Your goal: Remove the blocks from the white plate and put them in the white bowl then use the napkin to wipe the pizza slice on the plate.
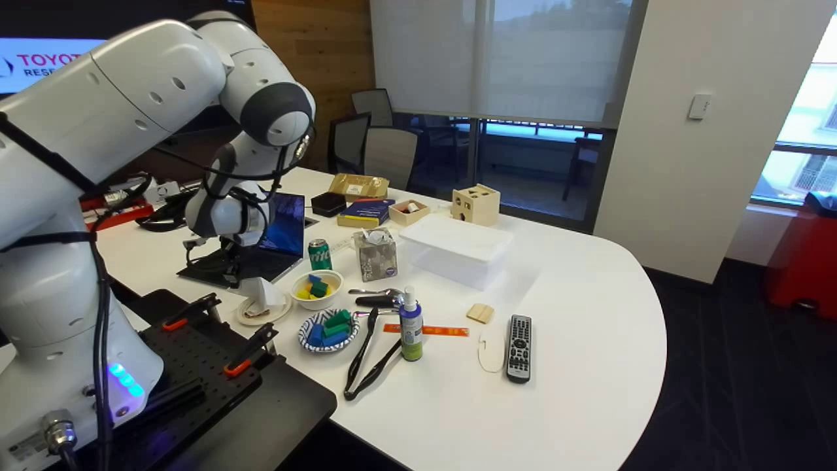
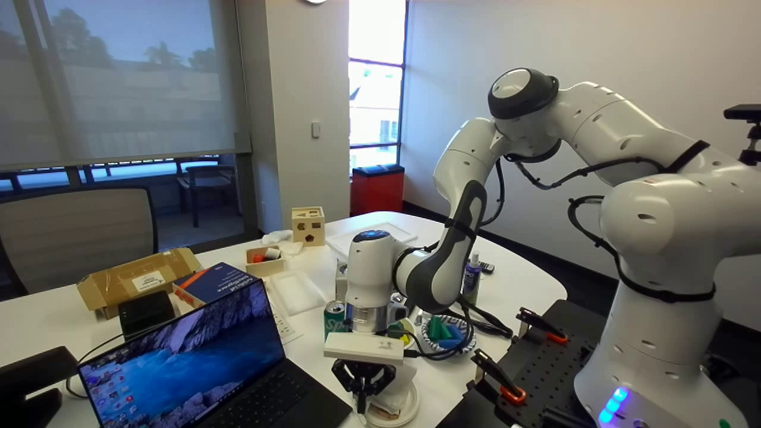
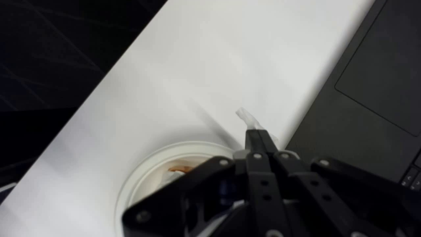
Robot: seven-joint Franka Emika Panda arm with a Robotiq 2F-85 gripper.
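My gripper (image 3: 258,133) is shut on a white napkin (image 3: 248,118), and a thin end of it sticks out past the fingertips. In both exterior views the napkin (image 1: 263,293) (image 2: 399,386) hangs beside the gripper (image 1: 233,280) (image 2: 361,404) down onto the white plate (image 1: 282,313). A brownish pizza slice (image 1: 256,313) lies on the plate, mostly covered by the napkin; part of it shows in the wrist view (image 3: 181,169). The white bowl (image 1: 320,304) holds yellow, green and blue blocks (image 1: 319,288). It is partly hidden behind the arm in an exterior view.
A patterned bowl (image 1: 304,325) holds blue and green blocks. An open laptop (image 2: 267,392) stands close beside the gripper. A Sprite can (image 1: 320,254), tissue box (image 1: 376,256), tongs (image 1: 358,369), spray bottle (image 1: 411,327) and white plastic box (image 1: 458,252) stand or lie around.
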